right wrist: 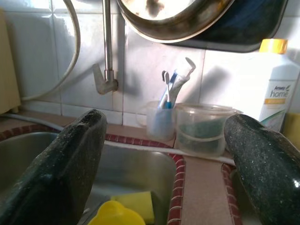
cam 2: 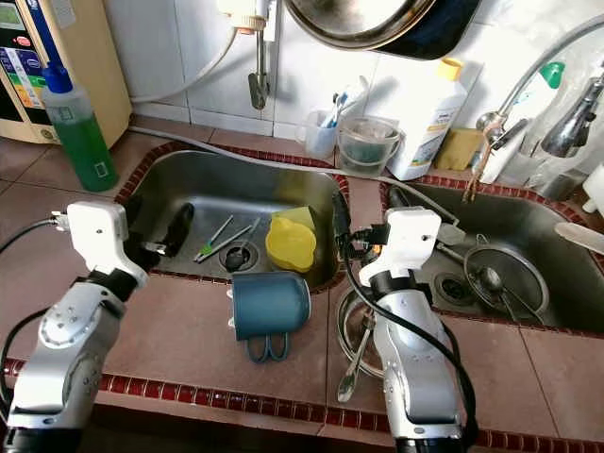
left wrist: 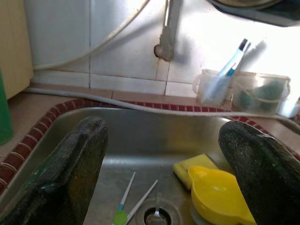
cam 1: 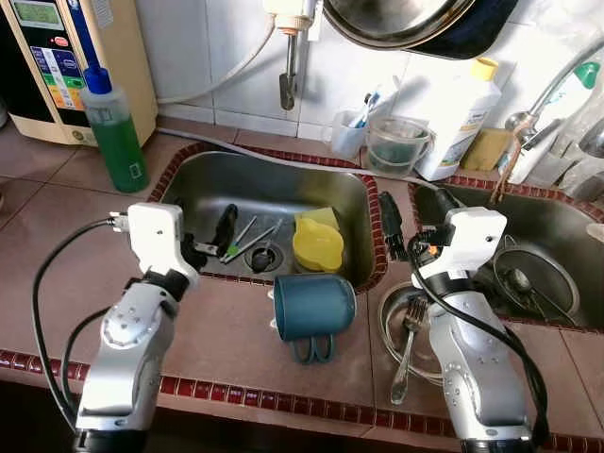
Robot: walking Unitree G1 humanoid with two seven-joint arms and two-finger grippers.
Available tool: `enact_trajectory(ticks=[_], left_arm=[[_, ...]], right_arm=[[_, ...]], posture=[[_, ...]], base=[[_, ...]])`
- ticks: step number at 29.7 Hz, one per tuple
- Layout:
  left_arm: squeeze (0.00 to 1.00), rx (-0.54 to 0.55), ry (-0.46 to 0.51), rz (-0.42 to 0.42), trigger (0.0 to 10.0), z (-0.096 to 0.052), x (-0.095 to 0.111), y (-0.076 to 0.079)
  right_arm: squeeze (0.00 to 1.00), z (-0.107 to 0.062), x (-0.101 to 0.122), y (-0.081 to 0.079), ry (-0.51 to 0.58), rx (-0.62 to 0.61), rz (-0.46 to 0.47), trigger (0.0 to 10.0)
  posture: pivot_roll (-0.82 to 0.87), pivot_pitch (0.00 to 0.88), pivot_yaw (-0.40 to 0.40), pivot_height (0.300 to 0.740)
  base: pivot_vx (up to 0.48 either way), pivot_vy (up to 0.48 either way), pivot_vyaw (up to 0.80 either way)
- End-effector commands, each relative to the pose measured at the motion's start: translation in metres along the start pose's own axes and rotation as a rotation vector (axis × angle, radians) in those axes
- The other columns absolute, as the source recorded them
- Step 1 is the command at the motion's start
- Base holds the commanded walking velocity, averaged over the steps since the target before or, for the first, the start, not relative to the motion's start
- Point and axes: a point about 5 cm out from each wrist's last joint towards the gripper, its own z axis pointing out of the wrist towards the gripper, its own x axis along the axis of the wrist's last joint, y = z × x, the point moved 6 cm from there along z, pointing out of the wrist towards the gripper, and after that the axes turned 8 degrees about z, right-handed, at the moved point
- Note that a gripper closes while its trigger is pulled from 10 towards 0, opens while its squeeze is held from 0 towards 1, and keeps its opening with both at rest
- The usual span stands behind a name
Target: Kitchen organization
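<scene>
On the near counter (cam 1: 217, 330), between the two arms, one blue mug (cam 1: 313, 307) lies on its side, mouth facing right, handle toward the near edge; likely toppled or left to drain, so probably the first thing to right. Two sinks: left sink (cam 1: 203, 184) holds one yellow juicer (cam 1: 317, 247) beside a yellow sponge (cam 1: 321, 218), two thin sticks (cam 1: 247, 237) by the drain. Right sink (cam 1: 557, 231) holds one strainer with a spoon (cam 1: 514, 278). One fork (cam 1: 408, 340) rests on a small dish (cam 1: 389, 316), near the right arm.

Left gripper (left wrist: 161, 178): fingers spread wide, empty, poised over the left sink's near rim. Right gripper (right wrist: 166, 164): fingers wide apart, empty, above the strip between the sinks.

Far edge: one green bottle (cam 1: 115, 132), one white bottle (cam 1: 462, 118), two plastic cups (cam 1: 377, 140), one with toothbrushes.
</scene>
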Motion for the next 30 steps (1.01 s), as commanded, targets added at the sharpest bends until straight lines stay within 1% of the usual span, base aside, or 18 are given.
enact_trajectory(ticks=[1,2,5,6,7,8,10,12,13,15,19,20,22,24,28,30], left_arm=[[0.00,-0.004,0.017,0.043,10.0,-0.003,0.004,0.003],[0.00,0.038,0.007,0.046,10.0,-0.004,0.001,-0.003],[0.00,0.120,0.002,0.038,10.0,-0.005,-0.002,-0.013],[0.00,0.165,-0.005,0.023,10.0,-0.006,-0.004,-0.017],[0.00,0.174,-0.007,0.021,10.0,-0.006,-0.005,-0.018],[0.00,0.213,0.003,0.021,10.0,-0.007,-0.004,-0.019],[0.00,0.247,0.015,0.003,10.0,-0.007,-0.004,-0.018],[0.00,0.270,0.025,-0.011,10.0,-0.008,-0.003,-0.017],[0.00,0.279,0.026,0.000,10.0,-0.008,-0.003,-0.017],[0.00,0.278,0.031,0.009,10.0,-0.008,-0.005,-0.012],[0.00,0.264,0.042,-0.017,10.0,-0.009,-0.009,-0.008],[0.00,0.264,0.043,-0.012,10.0,-0.010,-0.010,-0.008],[0.00,0.247,0.043,0.046,10.0,-0.008,-0.012,-0.004],[0.00,0.243,0.045,0.039,10.0,-0.005,-0.013,-0.004],[0.00,0.229,0.059,0.054,10.0,0.006,-0.009,-0.006],[0.00,0.222,0.064,0.064,10.0,0.008,-0.009,-0.005]], right_arm=[[0.00,-0.003,-0.002,0.005,0.001,-0.021,-0.032,10.0],[0.00,-0.004,-0.003,0.006,0.005,-0.030,-0.060,10.0],[0.00,-0.006,-0.005,0.011,0.002,-0.059,-0.079,10.0],[0.00,-0.005,-0.006,0.014,0.002,-0.073,-0.098,10.0],[0.00,-0.005,-0.006,0.014,0.003,-0.074,-0.104,10.0],[0.00,-0.005,-0.006,0.016,0.006,-0.083,-0.102,10.0],[0.00,-0.004,-0.006,0.016,0.018,-0.090,-0.107,10.0],[0.00,-0.003,-0.007,0.014,0.022,-0.079,-0.124,10.0],[0.00,-0.003,-0.007,0.013,0.028,-0.074,-0.130,10.0],[0.00,-0.006,-0.008,0.007,0.060,-0.051,-0.154,10.0],[0.00,-0.009,-0.014,0.006,0.069,-0.054,-0.149,10.0],[0.00,-0.009,-0.015,0.006,0.066,-0.055,-0.142,10.0],[0.00,-0.008,-0.019,0.005,0.056,-0.053,-0.154,10.0],[0.00,-0.007,-0.020,0.004,0.060,-0.055,-0.156,10.0],[0.00,-0.001,-0.019,0.003,0.079,-0.062,-0.155,10.0],[0.00,0.000,-0.020,0.003,0.088,-0.064,-0.158,10.0]], posture=[[-0.10,0.026,-0.049,0.740],[-0.10,0.020,-0.048,0.740],[-0.10,0.015,-0.049,0.740],[-0.10,0.008,-0.051,0.740],[-0.10,0.008,-0.051,0.740],[-0.10,0.000,-0.055,0.740],[-0.10,0.000,-0.058,0.740],[-0.09,0.000,-0.062,0.740],[-0.09,0.000,-0.065,0.740],[-0.09,0.000,-0.066,0.740],[-0.08,0.000,-0.069,0.740],[-0.09,0.000,-0.068,0.740],[-0.09,0.000,-0.067,0.740],[-0.09,0.000,-0.063,0.740],[-0.10,0.000,-0.053,0.740],[-0.10,0.000,-0.048,0.740]], base=[[0.000,0.000,0.00],[0.000,0.000,0.00],[0.000,0.000,0.00],[0.000,0.000,0.00],[0.000,0.000,0.00],[0.000,0.000,0.00],[0.000,0.000,0.00],[0.000,0.000,0.00],[0.000,0.000,0.00],[0.000,0.000,0.00],[0.000,0.000,0.00],[0.000,0.000,0.00],[0.000,0.000,0.00],[0.000,0.000,0.00],[0.000,0.000,0.00],[0.000,0.000,0.00]])
